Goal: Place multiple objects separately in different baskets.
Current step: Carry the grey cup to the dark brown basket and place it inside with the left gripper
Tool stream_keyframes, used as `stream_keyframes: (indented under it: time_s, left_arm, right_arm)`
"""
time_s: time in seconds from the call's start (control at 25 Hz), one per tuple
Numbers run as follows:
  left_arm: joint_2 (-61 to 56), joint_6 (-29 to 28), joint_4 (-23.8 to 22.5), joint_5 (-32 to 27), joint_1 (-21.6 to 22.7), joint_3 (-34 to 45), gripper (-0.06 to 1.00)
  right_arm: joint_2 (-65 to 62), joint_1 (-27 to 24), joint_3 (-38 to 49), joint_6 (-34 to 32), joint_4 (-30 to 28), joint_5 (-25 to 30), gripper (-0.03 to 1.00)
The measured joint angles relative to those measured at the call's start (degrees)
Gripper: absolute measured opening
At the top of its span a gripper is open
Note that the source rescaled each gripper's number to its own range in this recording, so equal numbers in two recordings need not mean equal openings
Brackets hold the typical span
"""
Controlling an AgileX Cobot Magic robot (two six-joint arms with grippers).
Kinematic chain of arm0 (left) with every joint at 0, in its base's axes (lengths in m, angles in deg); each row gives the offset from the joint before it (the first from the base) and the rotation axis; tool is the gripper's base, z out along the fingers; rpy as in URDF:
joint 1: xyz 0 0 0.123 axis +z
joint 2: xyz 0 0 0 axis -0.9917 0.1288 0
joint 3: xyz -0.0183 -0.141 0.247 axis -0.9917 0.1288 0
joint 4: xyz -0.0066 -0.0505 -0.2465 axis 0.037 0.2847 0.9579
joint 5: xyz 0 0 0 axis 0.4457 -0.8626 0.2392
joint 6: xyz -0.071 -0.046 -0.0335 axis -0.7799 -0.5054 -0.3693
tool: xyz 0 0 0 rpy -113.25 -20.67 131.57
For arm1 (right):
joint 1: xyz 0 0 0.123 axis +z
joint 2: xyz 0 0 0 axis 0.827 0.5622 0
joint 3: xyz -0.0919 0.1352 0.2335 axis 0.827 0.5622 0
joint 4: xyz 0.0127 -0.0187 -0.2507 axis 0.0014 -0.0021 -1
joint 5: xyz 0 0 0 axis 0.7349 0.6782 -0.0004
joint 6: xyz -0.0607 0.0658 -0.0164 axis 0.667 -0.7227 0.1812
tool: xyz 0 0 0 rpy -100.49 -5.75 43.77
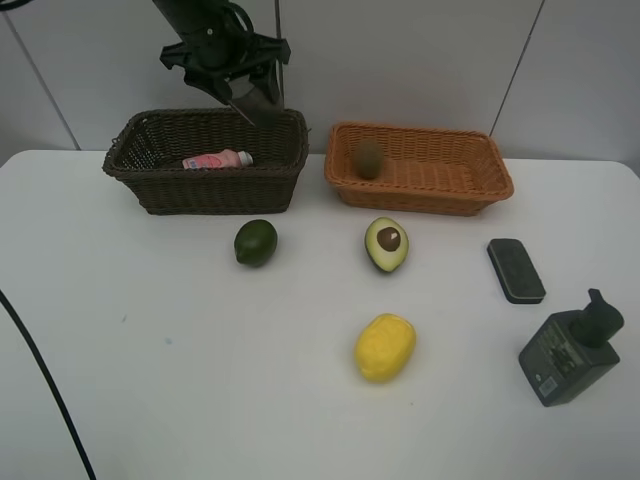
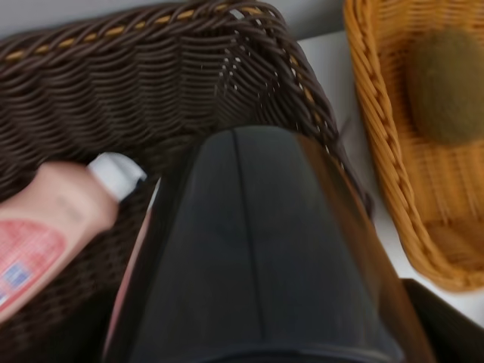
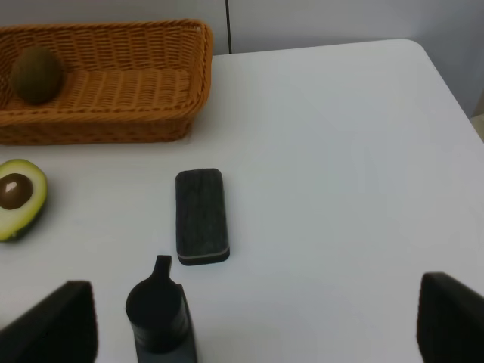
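My left gripper is shut on the grey translucent cup, held above the back right of the dark brown basket. In the left wrist view the cup fills the middle, over the basket. The pink bottle lies inside that basket and also shows in the left wrist view. The kiwi lies in the orange-tan basket. The green fruit, halved avocado, lemon, black case and pump bottle rest on the table. My right gripper is open off the front right, hidden from the high view.
The white table ends at a rounded far corner on the right. The right wrist view also shows the black case, the avocado and the orange-tan basket with the kiwi.
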Motion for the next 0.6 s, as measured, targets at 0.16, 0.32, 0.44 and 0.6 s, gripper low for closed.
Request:
stream_keyframes:
  time_s: [0.16,0.32,0.44,0.6]
  left_arm:
    - [4.14,0.0,0.26,3.92,0.0,0.0,0.76]
    - [6.79,0.14,0.33,4.57,0.0,0.0,0.91]
    - [7.34,0.25,0.45,3.82,0.0,0.0,0.99]
    - [7.1,0.25,0.57,3.47,0.0,0.0,1.0]
  right_arm:
    - [0.0,0.0,0.0,0.0,0.0,0.0,1.0]
    - [0.0,0.0,0.0,0.0,0.0,0.0,1.0]
    - [0.0,0.0,0.0,0.0,0.0,0.0,1.0]
    - [0.0,0.0,0.0,0.0,0.0,0.0,1.0]
